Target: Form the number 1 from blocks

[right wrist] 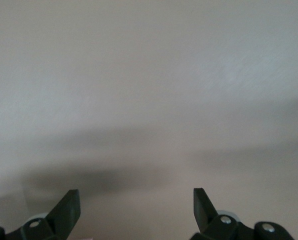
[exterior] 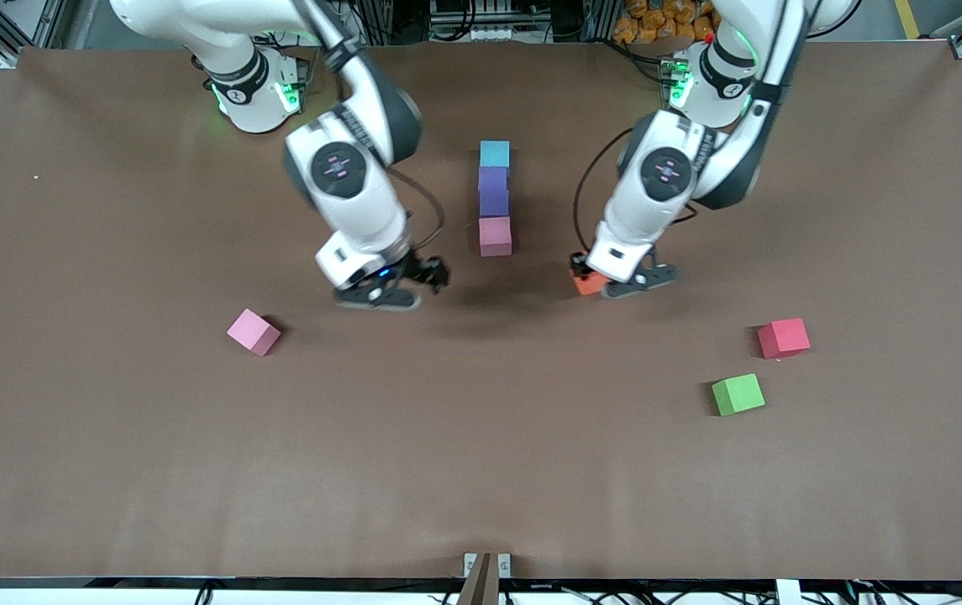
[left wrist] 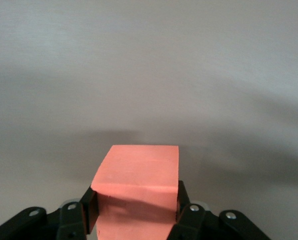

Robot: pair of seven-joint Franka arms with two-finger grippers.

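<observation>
We see no containers here; every block but the orange one sits straight on the brown table (exterior: 111, 462).

Near the middle, four blocks form a straight touching line running toward the front camera: the light blue block (exterior: 495, 154) farthest from it, then the first purple block (exterior: 493, 178), the second purple block (exterior: 494, 202), and the pink block in line (exterior: 495, 236) nearest.

Our left gripper (exterior: 607, 281) is up above the table, toward the left arm's end from that line, and its fingers (left wrist: 86, 202) are clamped on two opposite sides of the orange block (left wrist: 141, 177). In the front view only a corner of the orange block (exterior: 586, 284) shows under the gripper.

Our right gripper (exterior: 401, 286) is well above bare table toward the right arm's end from the line, with its fingers (right wrist: 69, 207) spread wide and nothing between them.

A loose pink block (exterior: 254, 332) lies turned at an angle toward the right arm's end, nearer the front camera. The red cube (exterior: 783, 338) and the green cube (exterior: 738, 394) sit near each other toward the left arm's end, the green one nearer the front camera.
</observation>
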